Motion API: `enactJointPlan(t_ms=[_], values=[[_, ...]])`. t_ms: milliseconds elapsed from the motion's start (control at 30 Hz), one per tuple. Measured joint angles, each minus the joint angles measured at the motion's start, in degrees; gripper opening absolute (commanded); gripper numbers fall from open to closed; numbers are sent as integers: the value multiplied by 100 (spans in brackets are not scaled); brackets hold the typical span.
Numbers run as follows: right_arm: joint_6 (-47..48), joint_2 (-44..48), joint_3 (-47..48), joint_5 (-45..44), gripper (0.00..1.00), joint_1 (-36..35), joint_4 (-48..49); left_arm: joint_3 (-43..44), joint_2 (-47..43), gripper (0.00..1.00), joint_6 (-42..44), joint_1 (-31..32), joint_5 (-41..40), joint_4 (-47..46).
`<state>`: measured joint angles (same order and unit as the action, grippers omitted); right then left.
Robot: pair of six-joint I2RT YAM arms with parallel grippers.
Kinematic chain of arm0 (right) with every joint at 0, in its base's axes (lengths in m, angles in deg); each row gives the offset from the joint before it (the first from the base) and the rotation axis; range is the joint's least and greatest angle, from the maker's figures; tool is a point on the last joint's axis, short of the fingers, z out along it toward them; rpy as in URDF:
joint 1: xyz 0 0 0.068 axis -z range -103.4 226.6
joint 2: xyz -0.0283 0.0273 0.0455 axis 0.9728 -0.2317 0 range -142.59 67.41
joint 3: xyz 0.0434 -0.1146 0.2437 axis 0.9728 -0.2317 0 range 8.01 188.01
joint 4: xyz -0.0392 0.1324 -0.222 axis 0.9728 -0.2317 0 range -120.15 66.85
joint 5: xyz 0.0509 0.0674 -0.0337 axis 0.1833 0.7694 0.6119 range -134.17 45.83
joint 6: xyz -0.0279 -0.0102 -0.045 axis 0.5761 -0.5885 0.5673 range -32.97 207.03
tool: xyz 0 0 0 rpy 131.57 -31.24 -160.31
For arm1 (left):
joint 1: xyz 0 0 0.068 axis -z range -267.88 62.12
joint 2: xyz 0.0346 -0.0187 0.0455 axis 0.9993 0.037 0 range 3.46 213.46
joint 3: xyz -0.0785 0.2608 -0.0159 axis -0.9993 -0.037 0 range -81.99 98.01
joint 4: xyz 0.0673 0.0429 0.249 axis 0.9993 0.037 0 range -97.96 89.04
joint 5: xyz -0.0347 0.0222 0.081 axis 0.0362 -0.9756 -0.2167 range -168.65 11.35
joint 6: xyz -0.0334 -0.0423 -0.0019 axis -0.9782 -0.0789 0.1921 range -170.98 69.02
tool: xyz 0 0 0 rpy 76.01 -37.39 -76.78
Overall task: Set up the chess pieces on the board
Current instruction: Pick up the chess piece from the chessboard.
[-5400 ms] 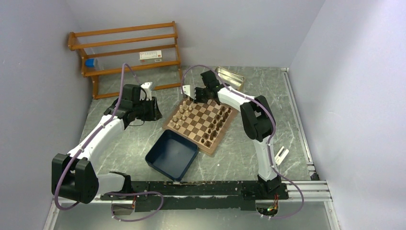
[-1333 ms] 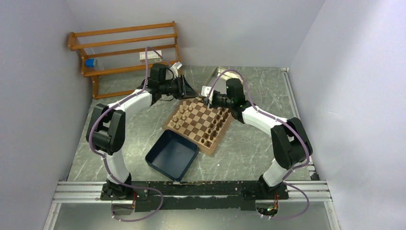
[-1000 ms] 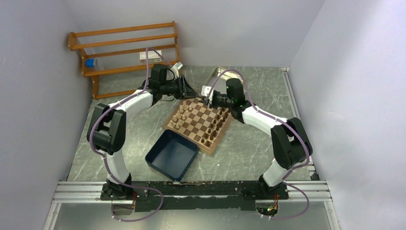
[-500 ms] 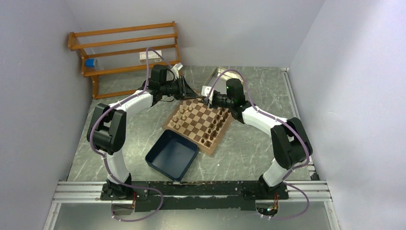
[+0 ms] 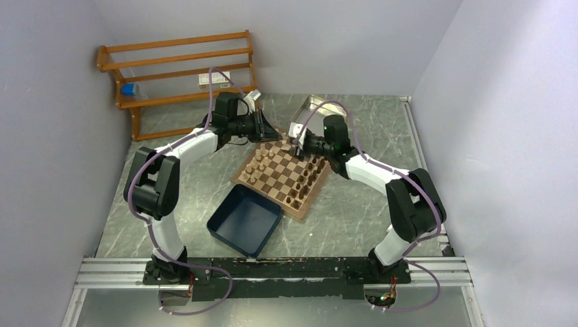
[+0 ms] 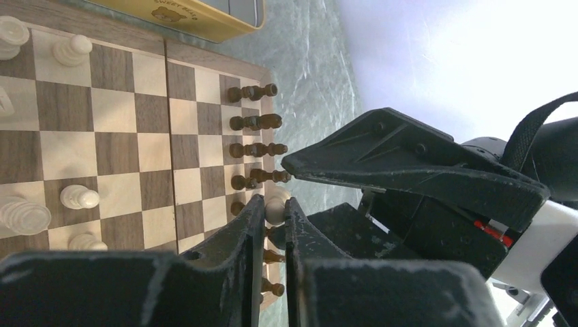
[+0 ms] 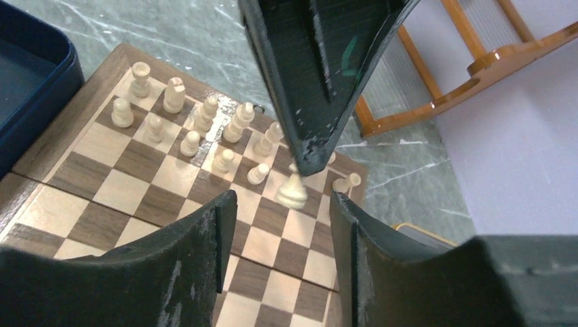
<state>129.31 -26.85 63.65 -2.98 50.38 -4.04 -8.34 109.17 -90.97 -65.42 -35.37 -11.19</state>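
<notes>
Since 5 seconds back the left arm (image 5: 191,143) has swung from the left of the top view to its upper centre, and in the last second the right gripper (image 7: 281,199) has let its jaws part. The board (image 5: 279,174) lies mid-frame, with chess pieces (image 5: 303,180) ranked along 2 opposite sides. The left gripper (image 6: 275,204) pinches 1 light pawn (image 7: 293,191) above the board's far corner, between the right's spread fingers (image 7: 204,238). A handover looks just done. Next, the right should back off and the left should stand the pawn on a free light-side square.
</notes>
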Motion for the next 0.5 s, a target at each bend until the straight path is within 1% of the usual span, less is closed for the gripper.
enactJointPlan(t_ms=[67, 167, 200, 233, 267, 367, 500], values=[[-227, 96, -205, -55, 69, 2, 157, 68, 7, 14, 74, 7, -55, 103], [-686, 315, -544, -136, 74, 2, 439, 297, 17, 14, 273, 35, -249, 361], [-966, 420, -675, -236, 77, 0, 595, 391, 24, 14, 352, 52, -348, 442], [-1246, 522, -791, -341, 97, 2, 726, 529, 28, 14, 461, 76, -487, 584], [-1572, 640, -892, -483, 99, 2, 846, 636, 28, 14, 566, 103, -632, 693], [-2492, 953, -1060, -896, 100, 2, 1095, 957, 28, 13, 907, 216, -1147, 1001], [-3534, 1467, -1333, -1517, 100, 9, 1180, 1266, 28, 14, 1377, 461, -2103, 1355]])
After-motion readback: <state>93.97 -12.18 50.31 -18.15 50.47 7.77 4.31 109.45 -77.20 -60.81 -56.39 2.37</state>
